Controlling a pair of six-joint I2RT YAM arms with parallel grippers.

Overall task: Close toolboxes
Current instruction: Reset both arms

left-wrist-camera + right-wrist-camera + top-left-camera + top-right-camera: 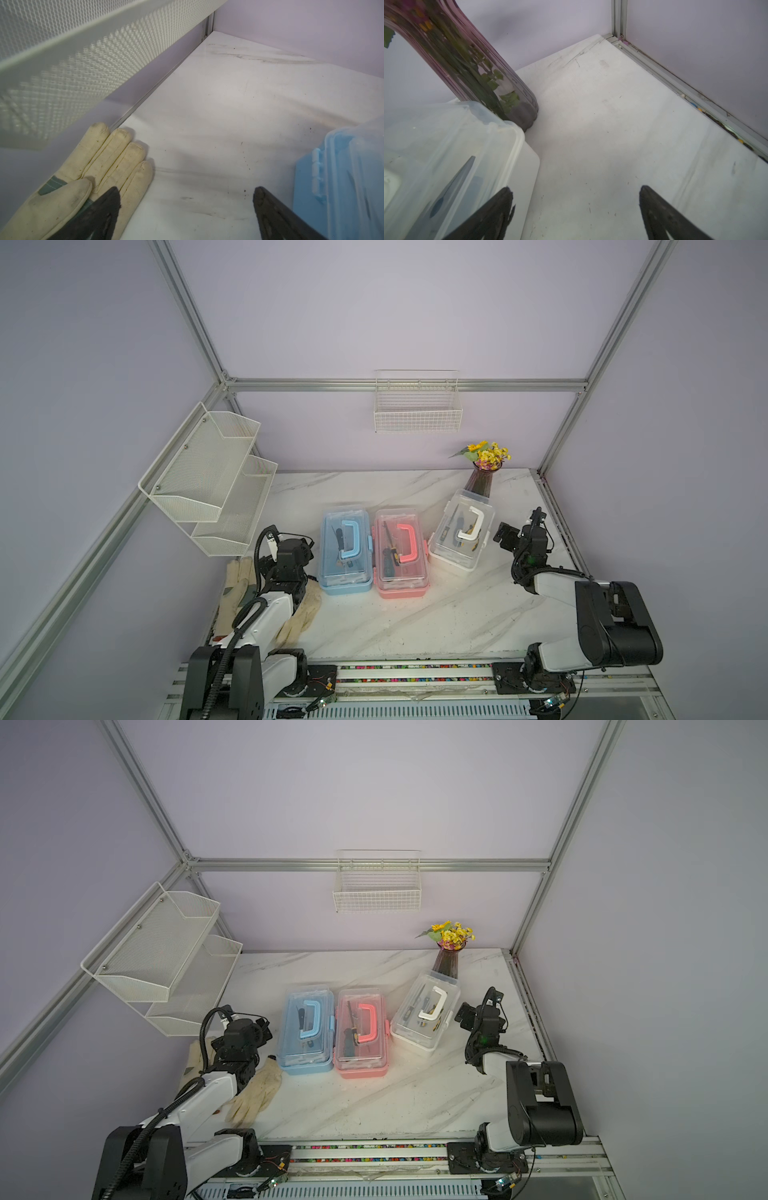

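Three sat closed: blue box (pixel 345 551), pink box (pixel 401 553), white box (pixel 461 531). Your left gripper (pixel 187 193), right gripper (pixel 574 191) stood spread, empty.

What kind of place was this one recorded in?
Most likely a lab robot cell dressed as a household worktop: an aluminium frame with plain panels encloses a marble-look table, and a wire basket and flower vase serve as props.

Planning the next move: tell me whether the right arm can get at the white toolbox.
Probably yes: the right pincer hangs open beside the white toolbox, nothing between them; the vase stands behind it.
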